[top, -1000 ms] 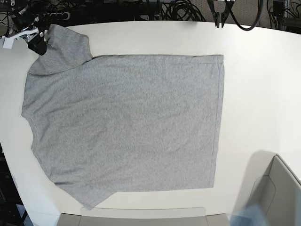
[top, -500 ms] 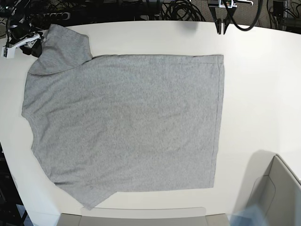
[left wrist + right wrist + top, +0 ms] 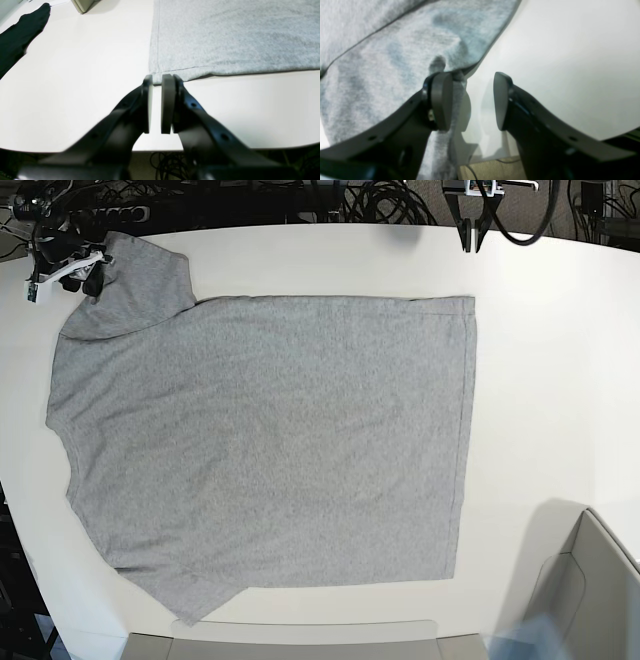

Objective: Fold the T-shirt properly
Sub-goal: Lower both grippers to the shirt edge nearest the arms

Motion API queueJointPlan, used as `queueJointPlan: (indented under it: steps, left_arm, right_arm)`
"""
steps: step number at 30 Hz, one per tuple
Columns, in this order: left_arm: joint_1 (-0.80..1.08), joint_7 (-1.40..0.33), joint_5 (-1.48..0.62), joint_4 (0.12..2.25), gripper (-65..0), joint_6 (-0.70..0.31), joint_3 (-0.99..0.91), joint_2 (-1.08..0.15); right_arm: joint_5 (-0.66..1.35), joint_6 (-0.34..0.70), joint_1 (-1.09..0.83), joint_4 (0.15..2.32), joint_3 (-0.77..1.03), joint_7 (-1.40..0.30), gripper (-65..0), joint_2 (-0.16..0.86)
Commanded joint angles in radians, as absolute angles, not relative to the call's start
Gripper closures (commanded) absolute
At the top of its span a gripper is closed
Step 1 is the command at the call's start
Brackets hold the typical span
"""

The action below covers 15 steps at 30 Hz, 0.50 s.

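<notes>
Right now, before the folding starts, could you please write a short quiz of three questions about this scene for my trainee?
1. True or false: the heather-grey cotton T-shirt lies spread flat on the white table.
2. Which gripper stands with jaws wide apart at the sleeve edge? A) left gripper B) right gripper
3. Fill in: in the left wrist view, a ____ cloth lies far from the shirt.

Key: 1 true; 2 B; 3 black.

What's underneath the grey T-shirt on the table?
The T-shirt lies spread flat on the white table, which shows bare all around it. Nothing bulges under the cloth, but its underside is covered, so any print there can't be seen.
</notes>
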State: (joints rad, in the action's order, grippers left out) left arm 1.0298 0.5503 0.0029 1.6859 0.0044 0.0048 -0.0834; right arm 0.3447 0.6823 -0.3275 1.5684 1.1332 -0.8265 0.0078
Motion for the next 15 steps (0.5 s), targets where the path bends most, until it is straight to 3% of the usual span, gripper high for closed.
queueJointPlan:
  steps: [1,15]
  left_arm:
    - [1.047,0.581,0.004,1.701,-7.8,0.01,0.002,-0.084]
    - [1.046,0.579,0.005,1.701,-7.8,0.01,0.002,-0.082]
  right_arm:
    - [0.311,0.698,-0.34,1.566,1.135,-0.871,-26.9,0.001]
    - [0.196,0.698,-0.387,1.573,1.133,-0.872,-26.9,-0.093]
